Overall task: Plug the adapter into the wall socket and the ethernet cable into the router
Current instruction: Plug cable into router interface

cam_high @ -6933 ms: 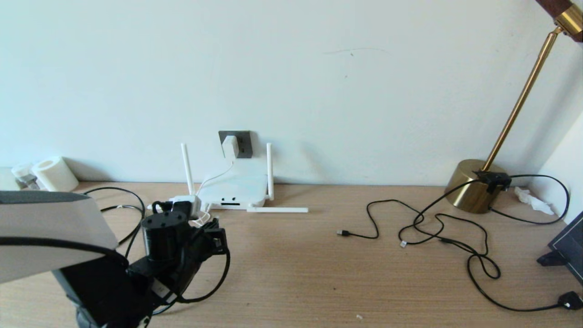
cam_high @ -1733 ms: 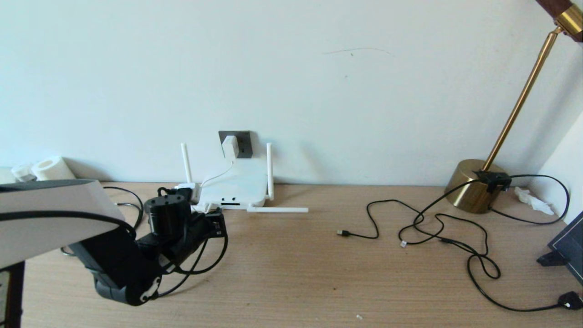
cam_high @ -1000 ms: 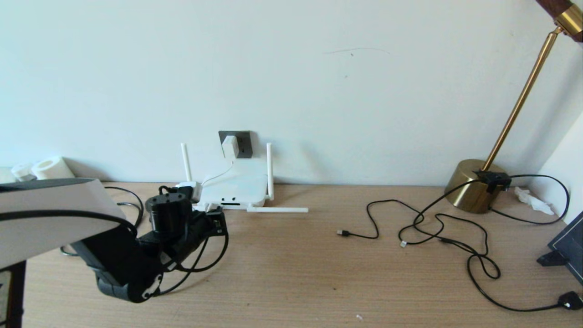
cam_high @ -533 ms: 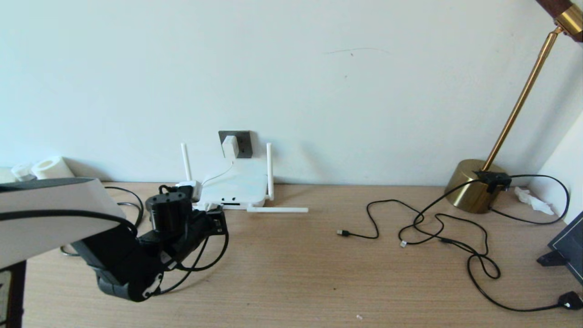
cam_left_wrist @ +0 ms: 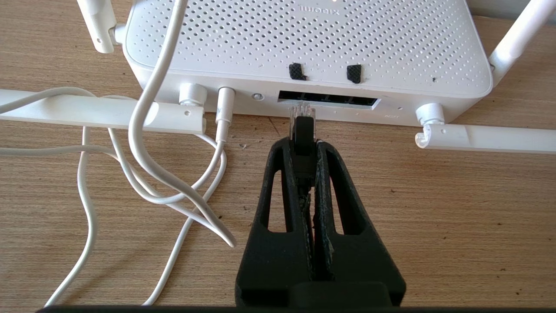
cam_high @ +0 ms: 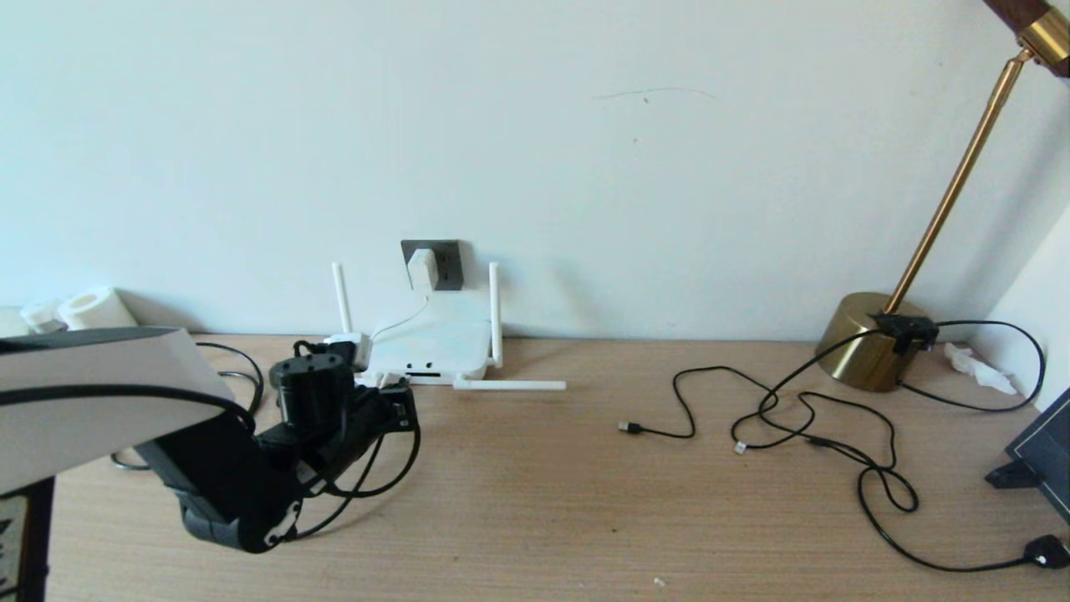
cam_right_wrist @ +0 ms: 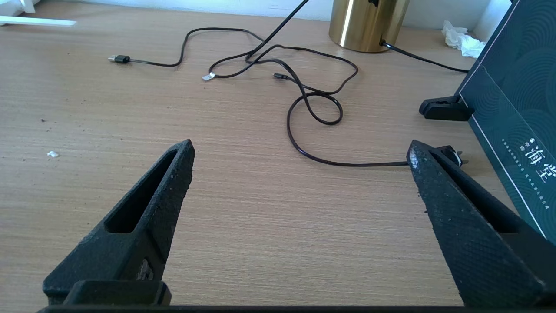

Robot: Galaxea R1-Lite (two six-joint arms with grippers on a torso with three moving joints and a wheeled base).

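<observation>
On the wooden table the router lies flat against the wall, and directly above it the adapter already sits in the wall socket, its thin white cord running down over the router — so the first half of the task looks done. What remains, as I judge it, is the second half: the ethernet cable is not yet inside the router. The left gripper stands low over the table just in front of the router's front edge, and its fingers are closed tightly on the black sleeve of the cable's plug, with the clear tip sticking out past the fingertips. This tip points at the dark row of ports, toward the end nearer to the white cord, and it is very close to the opening or just touching it; I cannot tell if it has begun to enter. The plug seems well lined up, so probably only a short straight push is left. The right gripper is parked over a bare part of the table, its fingers spread wide and holding nothing — some thin black cables lie beyond it, well apart.
</observation>
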